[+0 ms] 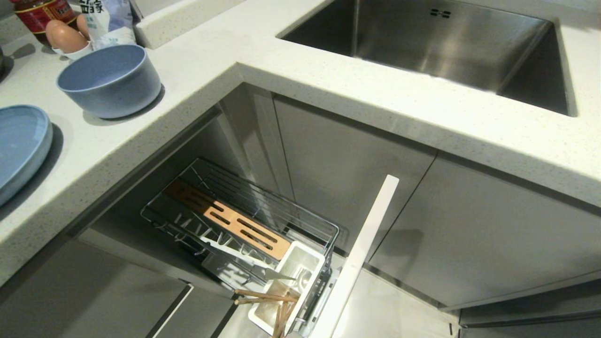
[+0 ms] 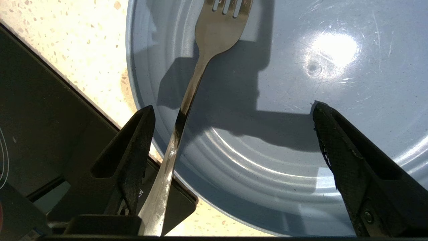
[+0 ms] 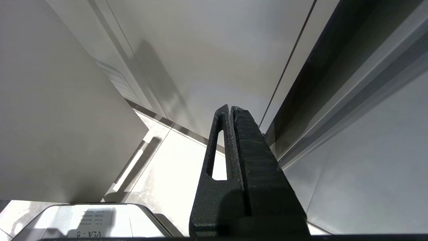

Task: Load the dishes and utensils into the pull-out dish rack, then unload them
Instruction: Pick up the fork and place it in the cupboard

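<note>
Loading, by my reading: left hand (image 2: pixel 234 134) gaped wide above fork (image 2: pixel 187 100) lying on plate (image 2: pixel 301 150) on the surface, chopsticks (image 1: pixel 267 296) already in rack (image 1: pixel 244 225); right hand (image 3: pixel 230 110) closed, parked.

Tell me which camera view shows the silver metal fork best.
The left wrist view: the silver metal fork lies tines-first on the light blue round plate, between the open left gripper fingers. The head view shows only the plate's edge; the right wrist view shows neither.
</note>
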